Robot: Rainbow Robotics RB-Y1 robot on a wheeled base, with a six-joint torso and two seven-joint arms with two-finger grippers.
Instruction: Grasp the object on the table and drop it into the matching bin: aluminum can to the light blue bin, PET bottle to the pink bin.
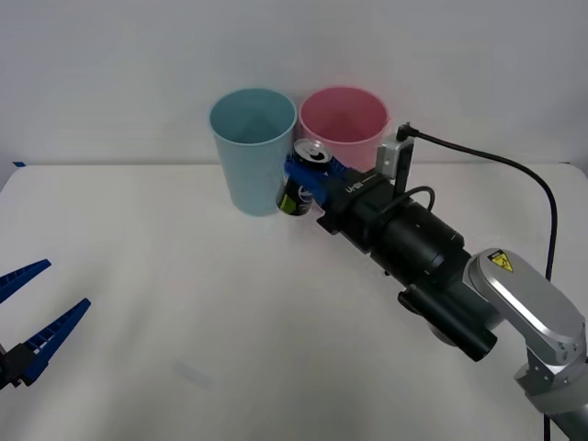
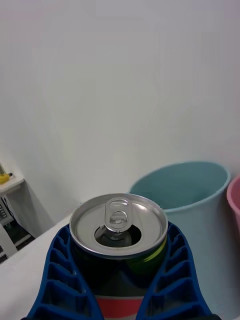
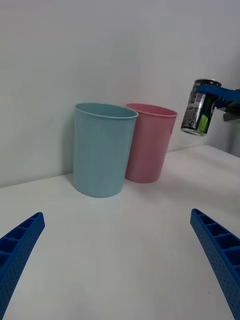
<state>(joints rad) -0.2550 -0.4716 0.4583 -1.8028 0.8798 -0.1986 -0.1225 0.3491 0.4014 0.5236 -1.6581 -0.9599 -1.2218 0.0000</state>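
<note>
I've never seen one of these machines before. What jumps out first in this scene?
The right gripper holds a small dark can in the air, its blue fingers closed on its sides, close to two tall bins at the far side of the white table. The light blue bin and the pink bin stand side by side. The left gripper hangs open at the table's near left edge.

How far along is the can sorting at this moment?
Done: the right claw has gripped the aluminum can and lifted it clear of the table. In hand: the can is held near the light blue bin, not yet over its opening. Left: carry it above that bin and release. The left claw waits open, low on the robot's left.
</note>
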